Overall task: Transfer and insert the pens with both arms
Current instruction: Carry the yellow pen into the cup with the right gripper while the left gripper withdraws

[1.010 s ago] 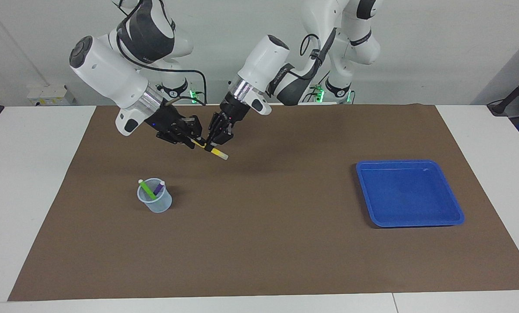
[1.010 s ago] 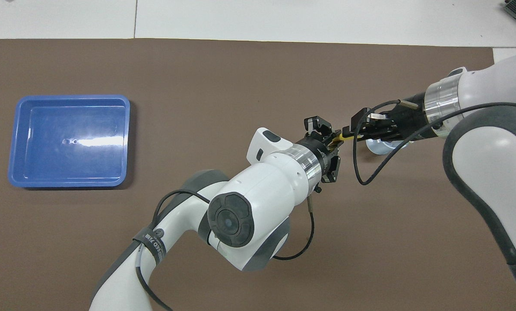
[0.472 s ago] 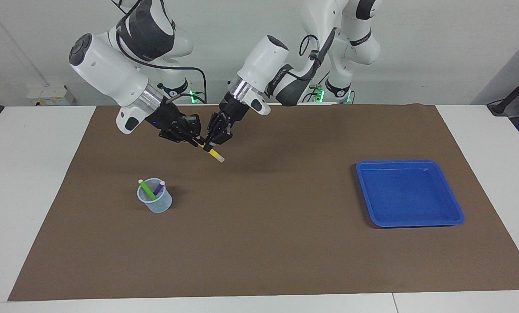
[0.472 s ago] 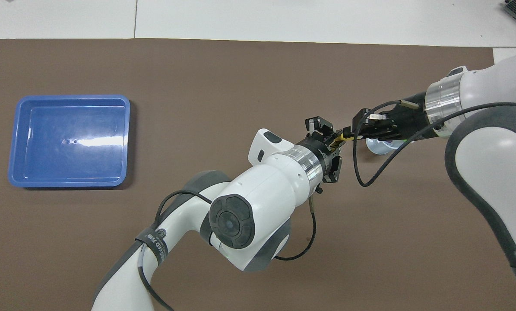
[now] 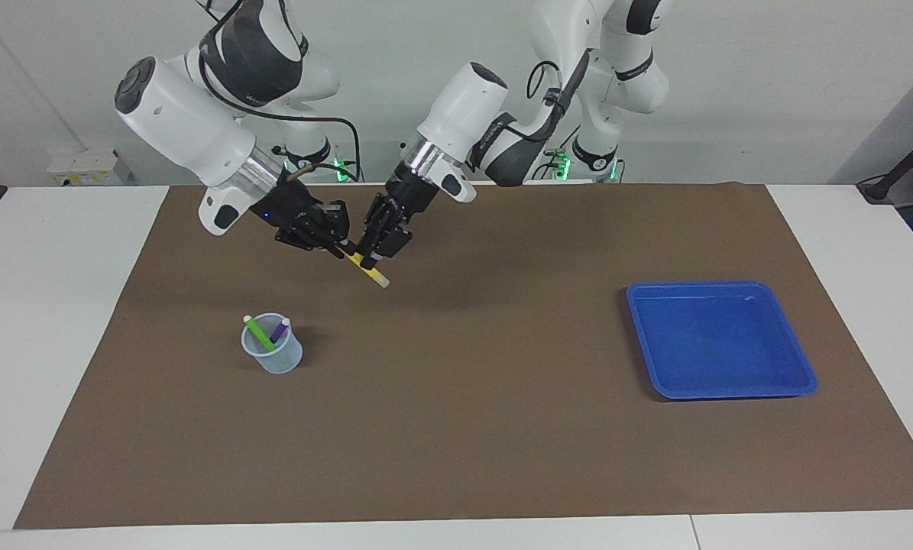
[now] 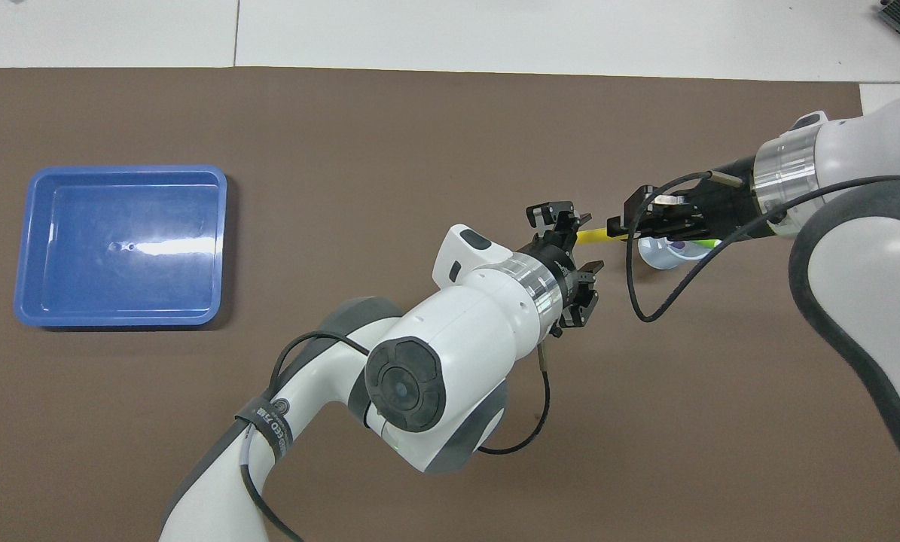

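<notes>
- Clamping the yellow pen [image 5: 372,273] by its upper end in the right arm's [image 5: 189,122] jaws, with the pale cap slanting down toward five o'clock in the facing view.
- Hovering over the brown mat [image 5: 464,428] with the left arm's [image 5: 464,107] jaws apparently parted, flanking the pen's middle rather than gripping it.
- Standing in the clear cup [image 5: 274,360], at seven o'clock from the held pen: the green pen [image 5: 258,334] and the purple pen [image 5: 279,330].
- Sitting toward the left arm's end of the worktop, well apart: the blue tray [image 5: 720,393].

Even, bright light falls from above. Soft shadows lie on the brown mat [image 5: 502,428] under the arms. White glare streaks the blue tray [image 6: 118,245] floor in the overhead view. Both views are sharp.
</notes>
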Robot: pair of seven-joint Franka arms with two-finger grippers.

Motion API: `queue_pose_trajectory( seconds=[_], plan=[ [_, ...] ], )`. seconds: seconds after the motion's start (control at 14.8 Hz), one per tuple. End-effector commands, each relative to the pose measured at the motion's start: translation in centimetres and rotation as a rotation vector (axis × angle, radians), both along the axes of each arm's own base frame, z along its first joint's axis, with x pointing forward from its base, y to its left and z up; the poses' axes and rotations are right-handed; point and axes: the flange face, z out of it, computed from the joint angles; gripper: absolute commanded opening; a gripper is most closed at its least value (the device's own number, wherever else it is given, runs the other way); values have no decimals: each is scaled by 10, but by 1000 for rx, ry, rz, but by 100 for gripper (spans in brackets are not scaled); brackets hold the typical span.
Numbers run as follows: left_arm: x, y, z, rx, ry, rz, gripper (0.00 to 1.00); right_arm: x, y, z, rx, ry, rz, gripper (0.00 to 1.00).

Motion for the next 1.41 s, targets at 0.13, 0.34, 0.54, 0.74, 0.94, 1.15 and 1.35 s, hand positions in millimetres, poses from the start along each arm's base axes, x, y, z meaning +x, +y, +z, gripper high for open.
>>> queue_pose_trajectory(
  seconds=[0.13,0.34,0.54,0.74,0.94,1.15,1.35],
  plan=[
    [8,21,8,53,34,7,100,-2,-10,8,-35,-28,37,0],
    [39,58,5,124,40,6,100,0,-24,2,-187,-67,106,0],
    [75,109,5,214,27,-21,100,7,-59,-6,-294,-109,181,0],
    [111,176,15,284,32,-18,100,18,-90,-23,-363,-148,257,0],
    [124,236,25,418,23,-180,100,34,-102,-48,-400,-176,310,0],
    [127,304,28,533,42,-397,100,44,-109,-70,-436,-183,329,0],
    [129,370,36,585,36,-530,100,46,-110,-74,-443,-176,333,0]
  ],
)
